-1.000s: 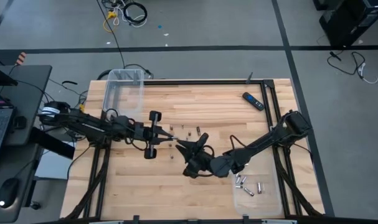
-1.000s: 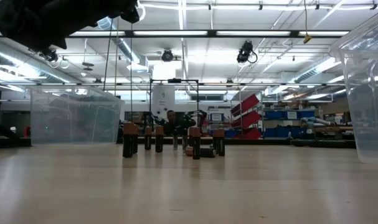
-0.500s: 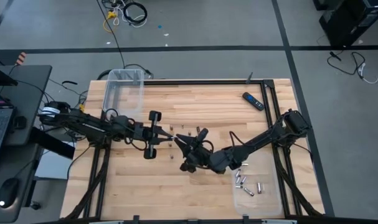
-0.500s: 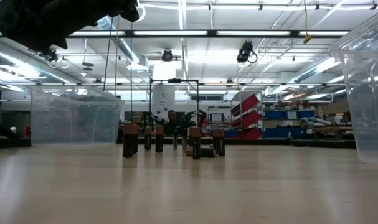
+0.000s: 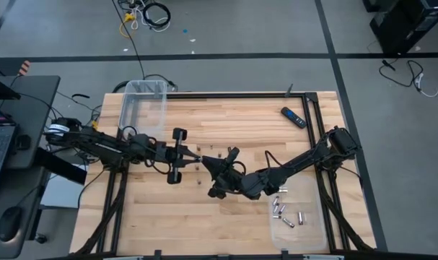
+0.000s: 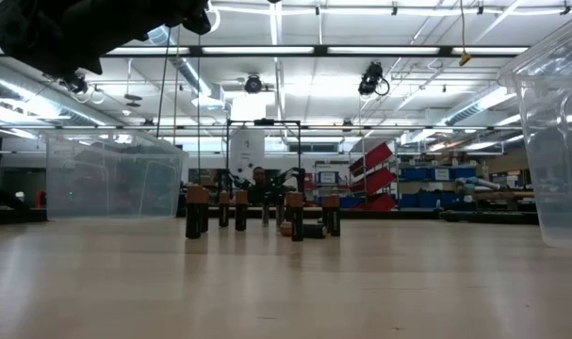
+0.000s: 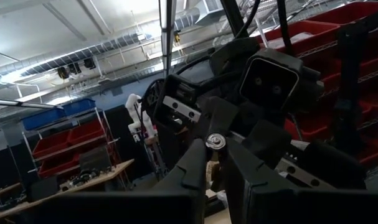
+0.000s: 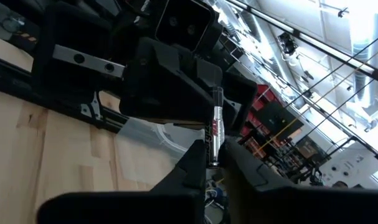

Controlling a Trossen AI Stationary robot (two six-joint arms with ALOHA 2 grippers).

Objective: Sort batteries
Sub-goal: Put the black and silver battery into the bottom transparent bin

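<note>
Seen from above, a pale wooden worktop (image 5: 226, 217) carries two dark robot arms that meet near its middle. The left gripper (image 5: 199, 160) reaches in from the left side and the right gripper (image 5: 208, 162) reaches in from the right, so their fingertips almost touch above the centre of the worktop.

Both wrist cameras show a slim silvery battery (image 8: 214, 127) caught between the two grippers. In the right wrist view the right gripper (image 8: 215, 163) has its fingers pressed together on one end of this battery, which stands out toward the left arm's wrist. In the left wrist view the left gripper (image 7: 215, 163) is likewise closed on the battery (image 7: 214, 144), whose round end cap faces the camera.

Several dark batteries (image 6: 292, 215) stand upright in a loose cluster near the centre of the worktop, below the grippers, with at least one lying on its side among them. More silvery batteries (image 5: 282, 214) lie in a clear shallow tray (image 5: 314, 232) at the near right corner. A clear empty bin (image 5: 142, 108) stands at the far left corner. A black-and-blue bar (image 5: 293, 117) lies at the far right.
</note>
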